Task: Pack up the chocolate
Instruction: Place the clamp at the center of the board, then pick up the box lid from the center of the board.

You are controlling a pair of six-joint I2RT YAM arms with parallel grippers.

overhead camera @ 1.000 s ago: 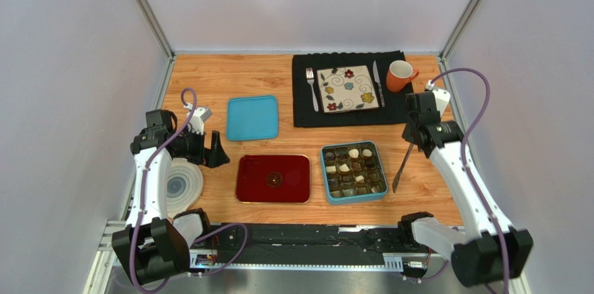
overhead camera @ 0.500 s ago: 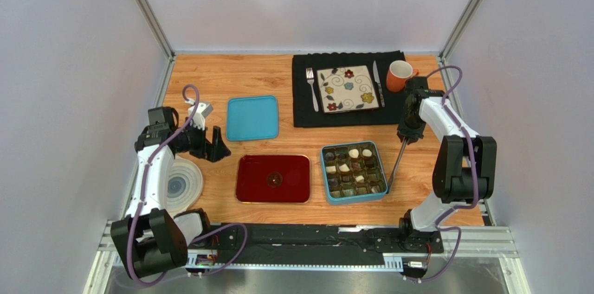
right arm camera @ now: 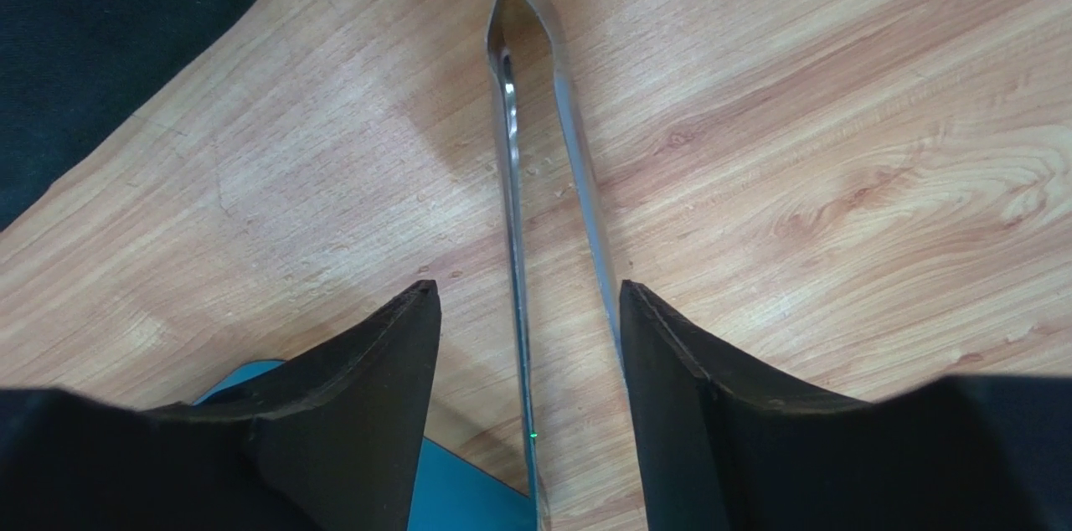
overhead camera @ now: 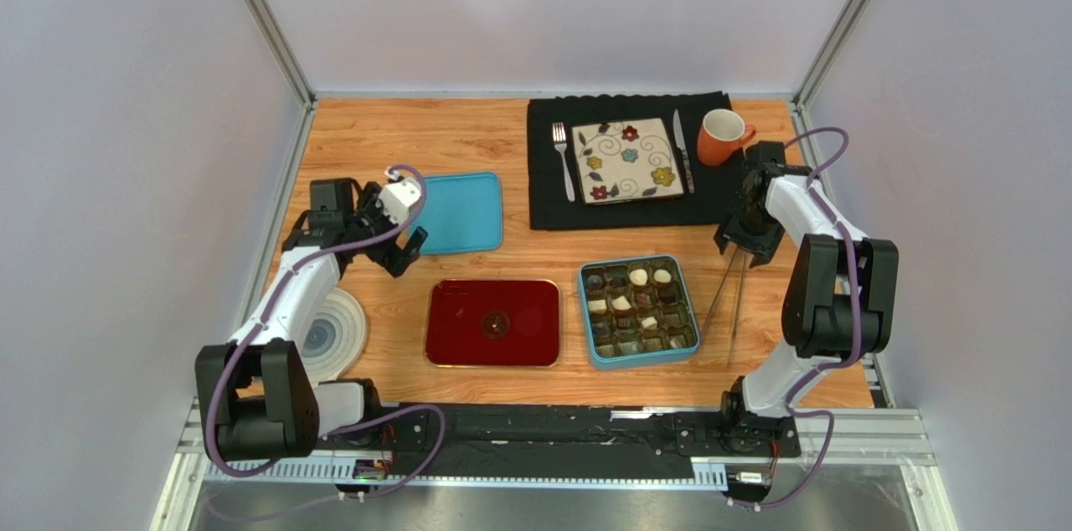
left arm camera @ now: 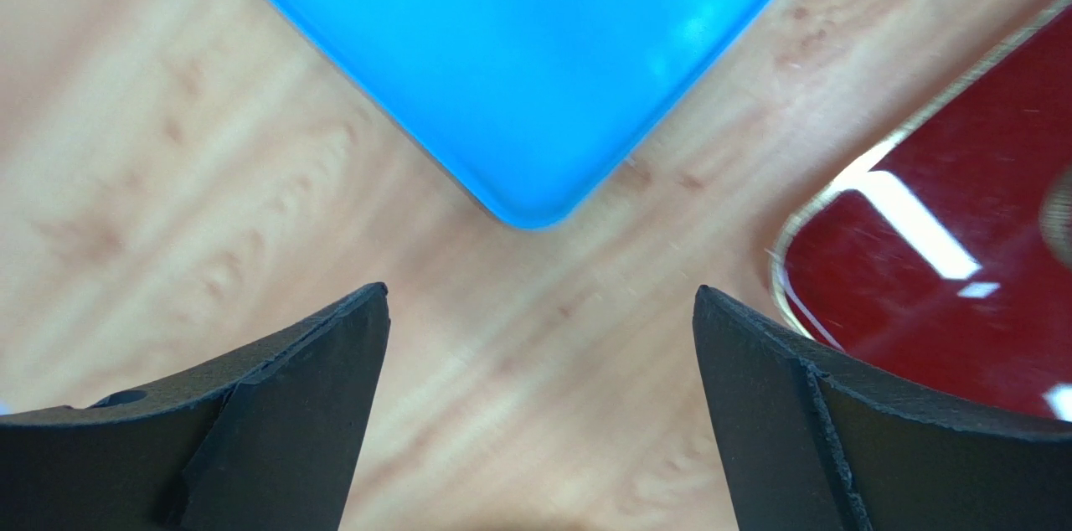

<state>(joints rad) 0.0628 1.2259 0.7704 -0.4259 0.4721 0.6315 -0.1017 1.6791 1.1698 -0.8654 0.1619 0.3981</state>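
The chocolates (overhead camera: 638, 305), dark and cream pieces, sit in the compartments of a blue box (overhead camera: 585, 320) at the front right. The box corner also shows in the right wrist view (right arm camera: 466, 493). Metal tongs (overhead camera: 722, 299) lie on the table just right of the box with their arms spread. My right gripper (overhead camera: 741, 242) is open, and its jaws straddle the tongs (right arm camera: 503, 41) near the hinge end (right arm camera: 529, 286). My left gripper (overhead camera: 400, 250) is open and empty over bare wood (left arm camera: 539, 292), between the blue lid (left arm camera: 529, 41) and the red tray (left arm camera: 931, 292).
The blue lid (overhead camera: 456, 212) lies left of centre. The red tray (overhead camera: 466, 305) in front of it has a dark round spot in its middle. A black placemat (overhead camera: 547, 198) at the back holds a flowered plate (overhead camera: 627, 159), fork (overhead camera: 563, 161), knife (overhead camera: 681, 150) and orange mug (overhead camera: 721, 135). A white disc (overhead camera: 330, 333) lies front left.
My right gripper has set the tongs down beside the box and opened, and the tongs have sprung apart. My left gripper has swung away, up to the blue lid's corner.
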